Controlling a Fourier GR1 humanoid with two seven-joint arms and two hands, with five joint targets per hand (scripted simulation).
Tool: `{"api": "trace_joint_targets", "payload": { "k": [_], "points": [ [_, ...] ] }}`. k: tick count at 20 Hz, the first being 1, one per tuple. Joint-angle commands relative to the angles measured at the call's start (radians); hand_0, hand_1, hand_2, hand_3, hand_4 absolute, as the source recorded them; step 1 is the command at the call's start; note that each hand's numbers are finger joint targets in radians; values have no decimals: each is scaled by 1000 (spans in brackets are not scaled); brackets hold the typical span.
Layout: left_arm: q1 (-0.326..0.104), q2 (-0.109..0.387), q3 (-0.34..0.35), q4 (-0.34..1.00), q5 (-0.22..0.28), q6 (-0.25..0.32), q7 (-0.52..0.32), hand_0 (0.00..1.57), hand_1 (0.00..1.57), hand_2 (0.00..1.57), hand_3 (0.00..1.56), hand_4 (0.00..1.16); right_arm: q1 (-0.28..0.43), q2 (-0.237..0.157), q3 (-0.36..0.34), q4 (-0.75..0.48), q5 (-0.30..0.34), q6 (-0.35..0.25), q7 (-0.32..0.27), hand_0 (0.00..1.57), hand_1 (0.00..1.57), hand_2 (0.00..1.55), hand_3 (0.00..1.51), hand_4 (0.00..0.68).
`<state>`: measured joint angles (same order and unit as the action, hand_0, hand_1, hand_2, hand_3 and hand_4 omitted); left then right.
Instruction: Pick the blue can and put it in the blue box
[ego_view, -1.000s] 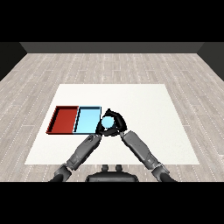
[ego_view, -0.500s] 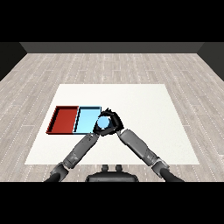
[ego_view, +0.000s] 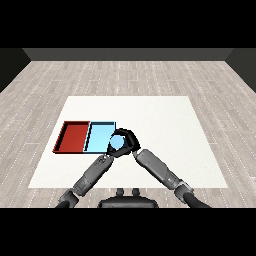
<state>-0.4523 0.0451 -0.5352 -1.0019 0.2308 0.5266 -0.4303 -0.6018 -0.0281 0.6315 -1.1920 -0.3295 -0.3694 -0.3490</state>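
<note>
Right hand (ego_view: 128, 138) curled round the blue can (ego_view: 117, 143), holding it at the light blue tray's (ego_view: 99, 136) right edge, over the near-right corner. Left hand (ego_view: 113, 150) just beside the can, under it; finger state: can't tell. Red tray (ego_view: 74, 136) touches the blue tray's left side. Both on the white table (ego_view: 165, 125).
</note>
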Motion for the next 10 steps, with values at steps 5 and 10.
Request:
{"api": "trace_joint_targets", "payload": {
  "k": [5,10],
  "points": [
    [-34,-43,-23,-2,118,-12,29,1411,1411,1404,1281,599,106,27,34,-71,14,-34,-2,1430,1430,1457,1395,574],
    [-55,-43,42,121,124,-84,-19,1571,1571,1544,1473,765,46,27,-50,10,-105,76,-14,1091,1091,1121,798,0]
  ]
}}
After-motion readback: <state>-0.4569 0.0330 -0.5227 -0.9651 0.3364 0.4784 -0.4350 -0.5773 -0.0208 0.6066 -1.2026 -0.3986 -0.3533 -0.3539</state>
